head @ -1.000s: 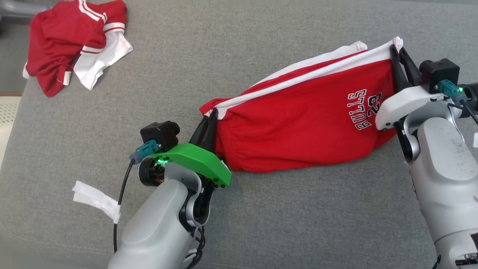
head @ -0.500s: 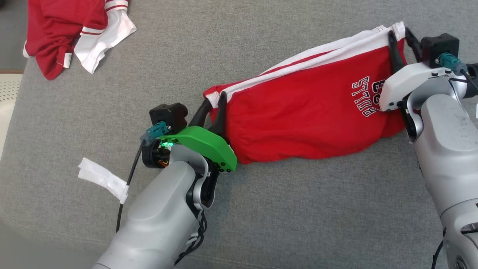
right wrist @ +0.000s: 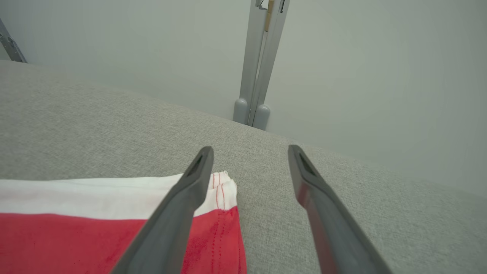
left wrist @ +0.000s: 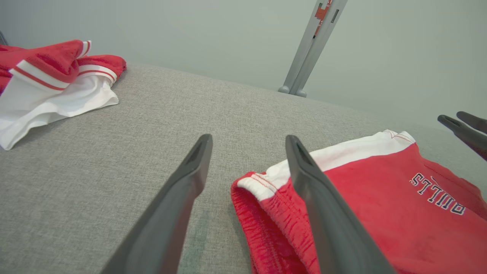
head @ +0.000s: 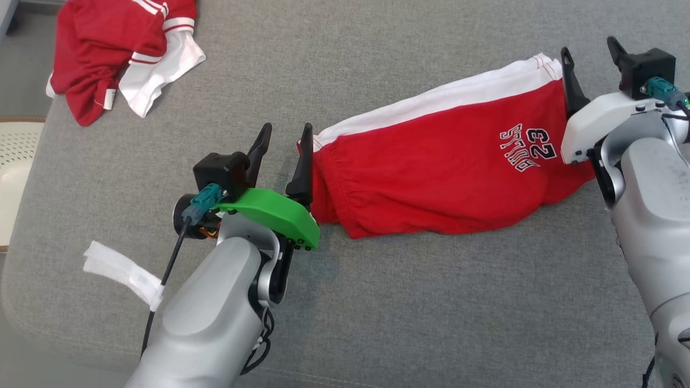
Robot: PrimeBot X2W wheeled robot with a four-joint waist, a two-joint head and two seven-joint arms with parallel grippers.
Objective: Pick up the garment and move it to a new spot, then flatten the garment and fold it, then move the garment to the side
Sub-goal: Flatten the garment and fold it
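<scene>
The garment (head: 442, 178), a pair of red shorts with a white band along its upper edge, carries the print "BULLS" with the number "23" next to it. In the head view the print sits right of centre and reads sideways. No other writing can be read. A small white label hangs on the second garment (head: 108, 48), but it is too small to make out.

There are two garments and two grippers. The shorts lie stretched out across the middle of the grey upholstered surface (head: 377, 302), running from centre to upper right. The other is a crumpled red-and-white heap at the upper left, well apart from the shorts. One white strip (head: 118, 272) lies at the lower left.

The left gripper (head: 287, 129) rises from the lower left, fingers pointing up the frame. It stands wide and holds nothing, and one finger is just beside the gathered left end of the shorts. The right gripper (head: 588, 47) comes in from the right edge, also spread wide and empty. Its inner finger is at the white-banded right corner, and I cannot tell whether it touches the cloth.
</scene>
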